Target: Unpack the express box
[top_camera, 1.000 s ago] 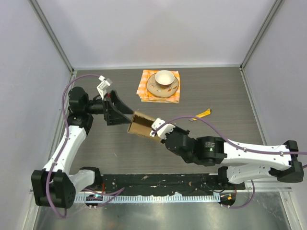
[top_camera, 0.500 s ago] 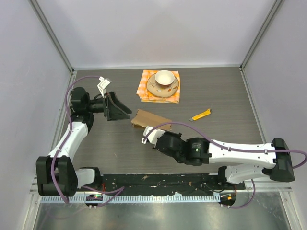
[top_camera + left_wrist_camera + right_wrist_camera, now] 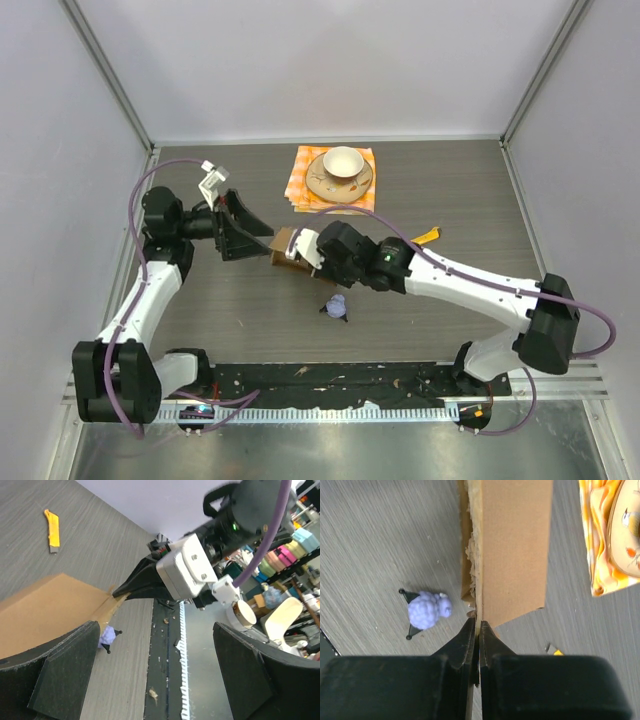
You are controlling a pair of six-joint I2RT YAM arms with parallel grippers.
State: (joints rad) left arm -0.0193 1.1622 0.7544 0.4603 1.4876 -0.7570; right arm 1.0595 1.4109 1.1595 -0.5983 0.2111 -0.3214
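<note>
The express box (image 3: 284,246), plain brown cardboard, is above the table's middle left. My right gripper (image 3: 306,252) is shut on the edge of one of its flaps; in the right wrist view the jaws (image 3: 478,626) pinch the thin cardboard edge, and the box (image 3: 512,545) stands edge-on beyond them. My left gripper (image 3: 250,232) is wide open, just left of the box and not holding it. In the left wrist view, the box (image 3: 45,607) lies beside the open gripper's (image 3: 160,680) left finger. A small purple toy (image 3: 337,307) lies on the table in front of the box, also in the right wrist view (image 3: 426,610).
A cup on a saucer (image 3: 340,174) sits on an orange checkered cloth (image 3: 302,190) at the back middle. A yellow utility knife (image 3: 428,237) lies just behind the right arm. The table's front rail (image 3: 330,378) runs along the near edge.
The box is still held up by my right gripper. My right gripper stayed shut on its flap and moved lower. The purple toy now lies on the table.
</note>
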